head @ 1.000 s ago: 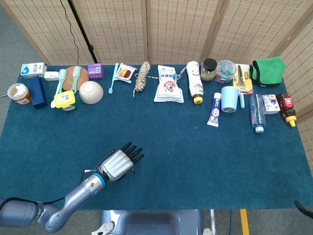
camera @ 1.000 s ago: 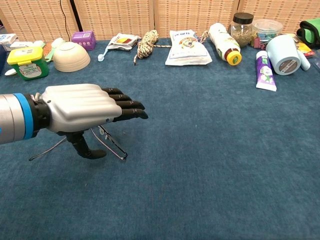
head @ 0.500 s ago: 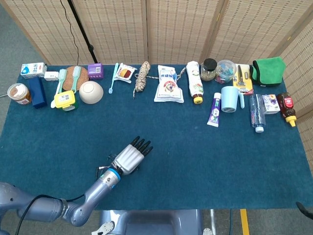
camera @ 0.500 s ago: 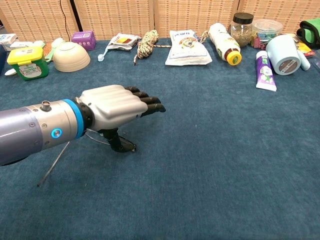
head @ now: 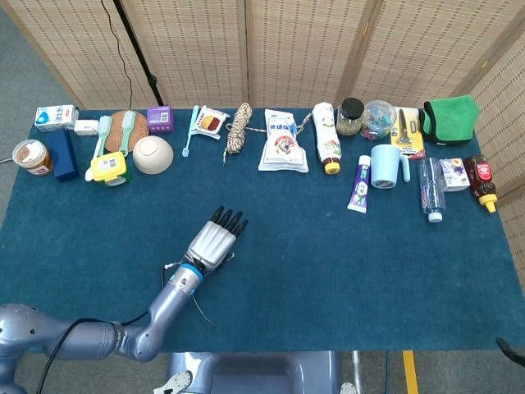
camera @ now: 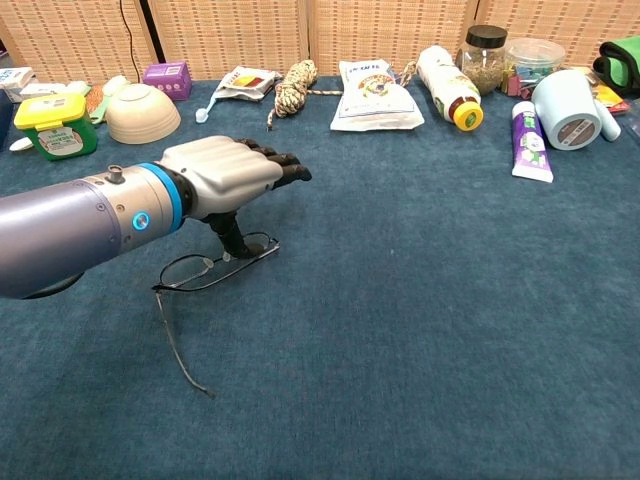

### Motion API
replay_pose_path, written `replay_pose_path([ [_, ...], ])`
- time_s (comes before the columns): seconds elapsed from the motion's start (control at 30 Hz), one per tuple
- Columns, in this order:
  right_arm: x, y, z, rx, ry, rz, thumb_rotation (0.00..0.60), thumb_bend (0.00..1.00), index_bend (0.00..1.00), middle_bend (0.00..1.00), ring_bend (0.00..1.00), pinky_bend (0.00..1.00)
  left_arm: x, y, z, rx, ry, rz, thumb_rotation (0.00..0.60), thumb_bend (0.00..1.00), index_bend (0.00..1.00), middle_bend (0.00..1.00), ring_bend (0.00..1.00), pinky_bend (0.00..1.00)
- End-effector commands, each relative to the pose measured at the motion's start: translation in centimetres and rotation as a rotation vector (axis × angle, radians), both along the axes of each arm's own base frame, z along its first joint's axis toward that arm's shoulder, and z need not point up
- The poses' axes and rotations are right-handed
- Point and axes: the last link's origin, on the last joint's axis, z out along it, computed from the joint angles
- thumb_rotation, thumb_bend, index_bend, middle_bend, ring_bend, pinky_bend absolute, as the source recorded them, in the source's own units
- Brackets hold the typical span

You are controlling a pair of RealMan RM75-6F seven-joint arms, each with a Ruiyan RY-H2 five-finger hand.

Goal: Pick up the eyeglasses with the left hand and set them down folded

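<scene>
- Currently, left hand (camera: 225, 175) hovers over the eyeglasses (camera: 215, 267), thumb touching the frame, fingers slightly spread.
- Risk, seemingly: one temple sticks out unfolded; pressing could bend it.

The eyeglasses (camera: 213, 268) lie on the table (head: 328, 263) toward its front left, one temple trailing toward the front edge. The left hand (camera: 225, 175) sits over them, its thumb apparently touching the frame. Along the back edge stand a bowl (head: 153, 154), rope (head: 239, 129) and mug (head: 385, 166).
</scene>
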Motion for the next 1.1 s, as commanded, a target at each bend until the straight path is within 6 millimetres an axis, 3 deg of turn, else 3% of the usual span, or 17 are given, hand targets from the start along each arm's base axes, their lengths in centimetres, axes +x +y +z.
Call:
replay_pose_path([
  [0.03,0.1,-0.1,-0.1,0.004,-0.001,0.004,0.600,0.00,0.01,0.00,0.00,0.01,-0.5,0.6,0.4,0.020,0.005,0.015,0.512,0.30,0.00,0.00,0.00,0.00],
  [0.33,0.4,-0.1,-0.1,0.003,0.004,0.009,0.600,0.00,0.01,0.00,0.00,0.01,-1.6,1.7,1.8,0.064,-0.021,0.067,0.511,0.30,0.00,0.00,0.00,0.00],
  [0.5,0.6,-0.1,0.0,0.003,0.004,0.014,0.600,0.00,0.01,0.00,0.00,0.01,-2.0,0.8,3.1,0.020,-0.111,0.104,0.510,0.30,0.00,0.00,0.00,0.00],
  [0.83,0.9,-0.6,-0.3,0.019,0.002,0.033,0.600,0.00,0.02,0.00,0.00,0.01,-3.6,-0.5,6.7,0.062,-0.067,0.050,0.509,0.30,0.00,0.00,0.00,0.00],
  [1.1,1.0,-0.6,-0.5,0.020,0.003,0.030,0.600,0.00,0.02,0.00,0.00,0.01,-5.2,-1.4,7.7,0.019,-0.048,0.062,0.510,0.30,0.00,0.00,0.00,0.00],
])
